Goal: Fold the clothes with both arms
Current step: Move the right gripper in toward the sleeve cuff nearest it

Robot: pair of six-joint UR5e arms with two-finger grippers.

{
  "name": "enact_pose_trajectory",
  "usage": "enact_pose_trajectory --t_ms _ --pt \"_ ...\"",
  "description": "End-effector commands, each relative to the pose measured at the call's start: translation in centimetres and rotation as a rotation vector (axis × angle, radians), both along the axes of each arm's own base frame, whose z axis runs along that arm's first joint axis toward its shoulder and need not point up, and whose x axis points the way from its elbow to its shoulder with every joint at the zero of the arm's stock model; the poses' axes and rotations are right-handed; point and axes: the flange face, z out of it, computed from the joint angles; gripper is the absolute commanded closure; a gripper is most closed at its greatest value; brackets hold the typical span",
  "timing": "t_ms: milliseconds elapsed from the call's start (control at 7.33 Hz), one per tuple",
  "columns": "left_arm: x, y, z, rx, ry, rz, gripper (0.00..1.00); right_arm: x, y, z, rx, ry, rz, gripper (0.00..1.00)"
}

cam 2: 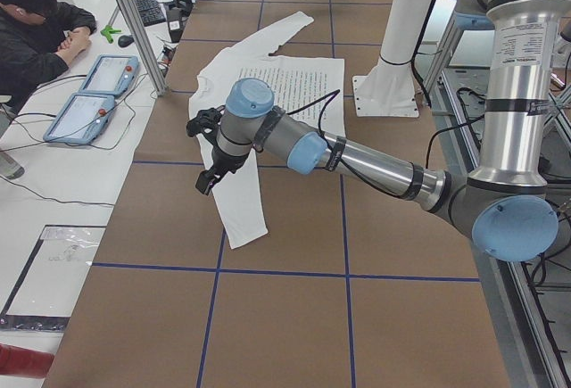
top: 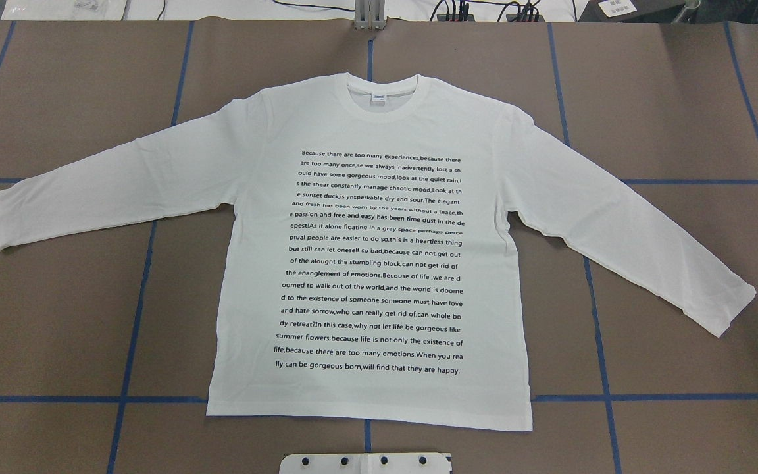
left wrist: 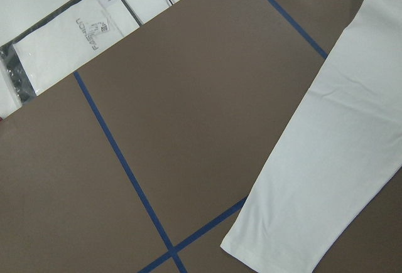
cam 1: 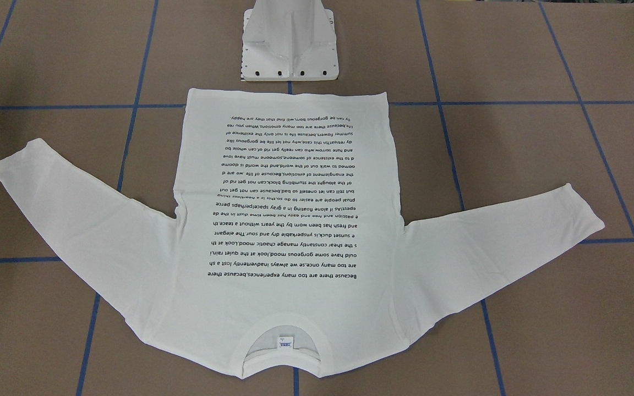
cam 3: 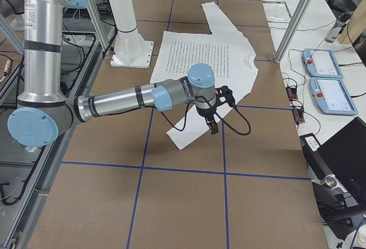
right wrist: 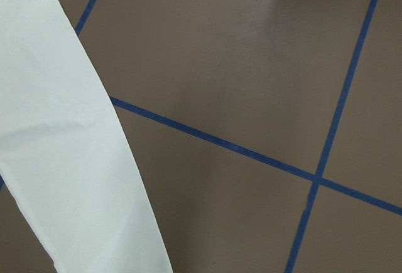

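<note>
Reading out from the base (top: 366, 463) at 6 o'clock: the shirt (top: 372, 263) lies flat on the table (top: 56, 316), print (top: 371, 309) up, with its hem (top: 366, 421) just beyond the base and the body square across the middle. No fold made yet, by the look of it, so this is the opening grab.

Out at 9 o'clock the sleeve on the left runs almost straight sideways. The sleeve on the right drops toward 4 o'clock, so the two are no mirror pair. Farthest off, at 12, sits the collar (top: 384, 84).

The left gripper (cam 2: 207, 174) hangs over the sleeve on the left near its cuff, and from the side it looks clear of the cloth. The right gripper (cam 3: 213, 124) does likewise over the sleeve on the right. Spread or pressed together? Spread, though only the side views catch them, and the wrist cameras show sleeve and table, no fingers.

How to play it: I'd come down near each cuff and take both layers of the sleeve in the pinch, not just the top one. Lift only enough to free the cloth. Then carry both sleeves in across the print together, so the body isn't dragged to one side. The sleeve on the right has the more slanted trip, and the timing should allow for that. The risk is a high lift, which would likely pull the shoulder up and wrinkle the chest.
</note>
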Motion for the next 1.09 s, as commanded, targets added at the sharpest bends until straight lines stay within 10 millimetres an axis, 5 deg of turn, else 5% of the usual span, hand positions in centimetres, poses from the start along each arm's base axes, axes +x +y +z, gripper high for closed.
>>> enact_pose_trajectory --t_ms 0,273,409,682,955 --pt "0.0 0.0 -0.8 0.020 0.003 0.002 0.00 -7.6 5.3 2.7 -0.060 -0.088 0.174 0.00" --pt "0.0 0.0 -0.9 0.025 0.003 0.002 0.00 -15.1 8.1 6.9 -0.099 -0.111 0.274 0.05" --pt "0.0 0.0 -1.0 0.027 0.005 0.002 0.00 -16.6 8.8 8.9 -0.123 -0.105 0.310 0.13" --pt "0.0 0.1 -1.3 0.031 0.006 0.003 0.00 -15.6 10.3 12.7 -0.154 -0.083 0.319 0.25" --pt "0.0 0.1 -1.3 0.034 0.006 0.004 0.00 -14.8 11.3 16.2 -0.147 -0.092 0.320 0.27"
